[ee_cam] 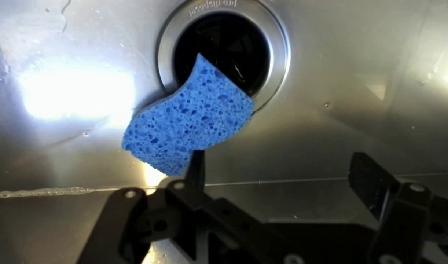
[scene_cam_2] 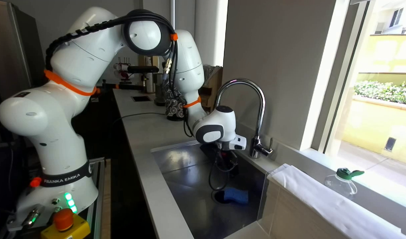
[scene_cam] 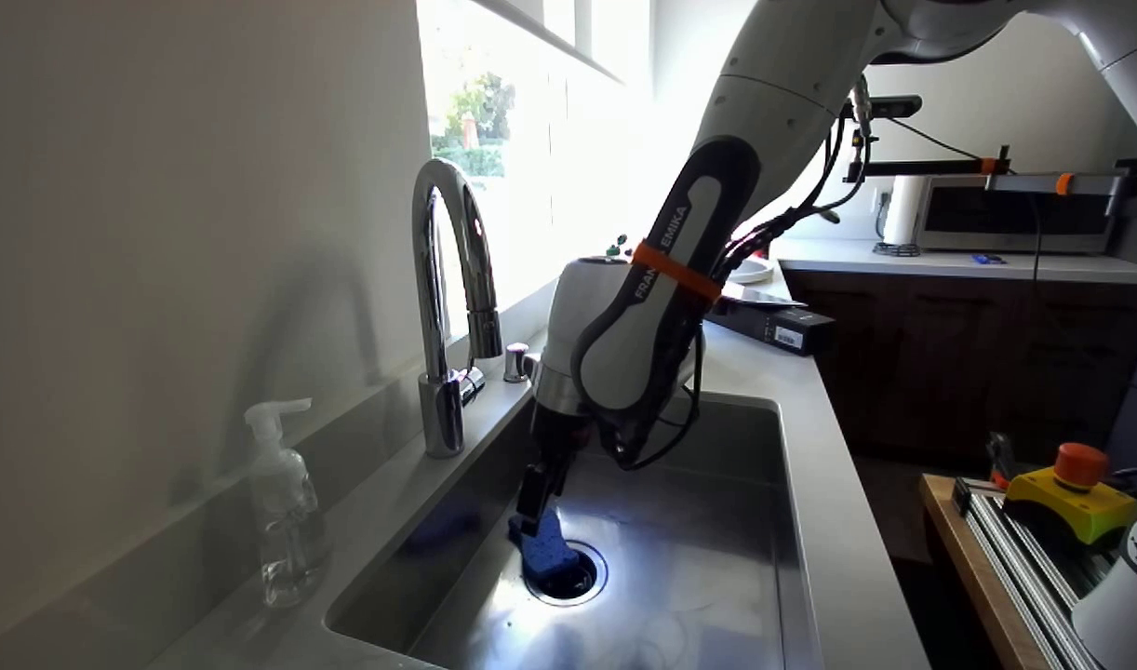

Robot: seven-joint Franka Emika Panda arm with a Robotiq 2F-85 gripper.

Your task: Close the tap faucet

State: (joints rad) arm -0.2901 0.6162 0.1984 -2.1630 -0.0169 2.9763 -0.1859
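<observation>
- Soap dispenser (scene_cam: pixel 285 521): on worktop (scene_cam: pixel 857 521), near edge by wall (scene_cam: pixel 140 233).
- Blue sponge (ee_cam: pixel 189 117): on sink (scene_cam: pixel 699 596) floor, overlapping drain (ee_cam: pixel 279 55) rim.
- Gripper (ee_cam: pixel 279 167): above sink floor, jaws wide apart; sponge contact unclear.
- Tap faucet (scene_cam: pixel 434 316): upright on worktop, between its wall-side edge and the sink edge.

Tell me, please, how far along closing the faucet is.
Done: perhaps the shutoff itself, as no water shows running from the faucet. Under way: nothing at the side lever; the hand hangs open, low in the sink. Left: probably checking the side lever, whose setting I cannot judge.
</observation>
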